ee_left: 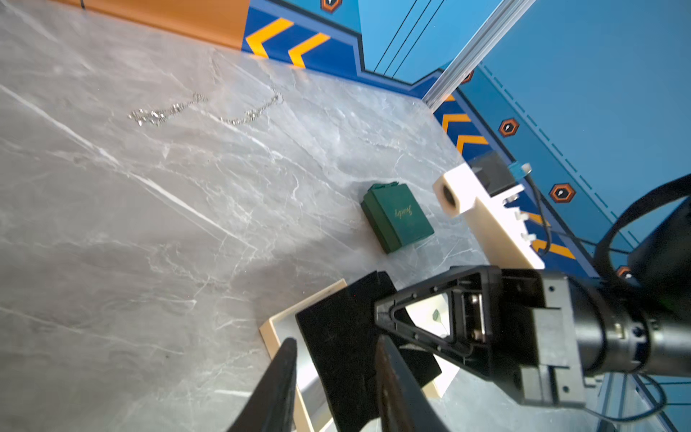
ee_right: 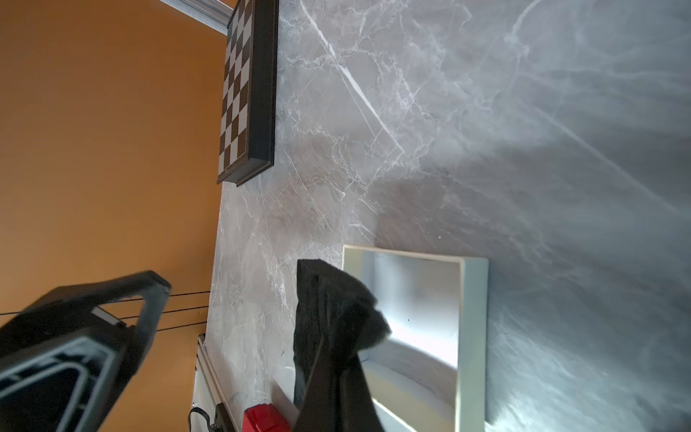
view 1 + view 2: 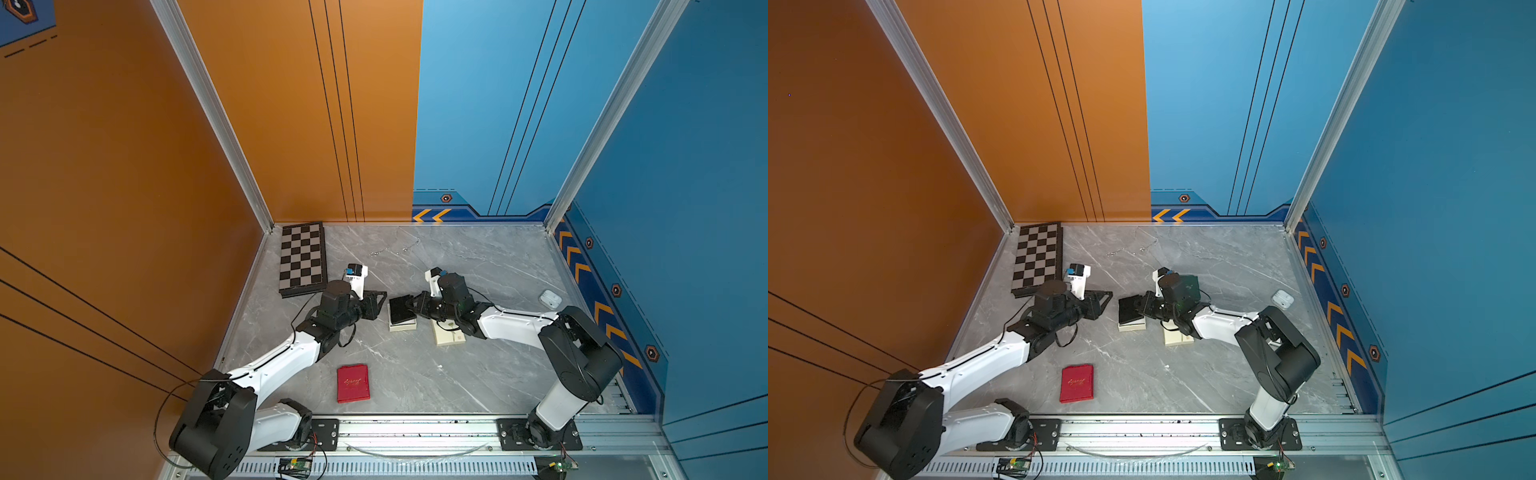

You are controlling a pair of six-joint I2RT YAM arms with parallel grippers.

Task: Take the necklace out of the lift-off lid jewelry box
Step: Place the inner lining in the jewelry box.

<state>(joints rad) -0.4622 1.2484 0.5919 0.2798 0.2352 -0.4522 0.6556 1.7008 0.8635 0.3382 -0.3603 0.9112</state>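
One red case (image 3: 353, 383) lies nearest to the arm bases, flat on the bench (image 3: 415, 374) and untouched; I think it has no part in the job. Further in, the cream jewelry box (image 3: 402, 328) stands open. Its lid (image 3: 448, 338) is put down just beside it, under the right arm, so the opening is free. The right hand (image 3: 411, 309) is pressed together on one edge of the black pad (image 2: 329, 299) and holds it tilted above the box, probably to uncover the bottom. In the right wrist view that bottom looks white and empty. The left hand (image 3: 380, 305) is just beside the box on the other side, its fingers (image 1: 286, 374) apart and holding nothing, maybe ready to steady the box. Behind the hands, a green case (image 1: 398, 220) and the chessboard (image 3: 302, 259) lie on the bench. Farthest, near the back wall, a thin silver necklace (image 1: 164, 113) lies on the bare bench, well apart from both hands. Whether it is the one that belongs to this box I cannot tell.
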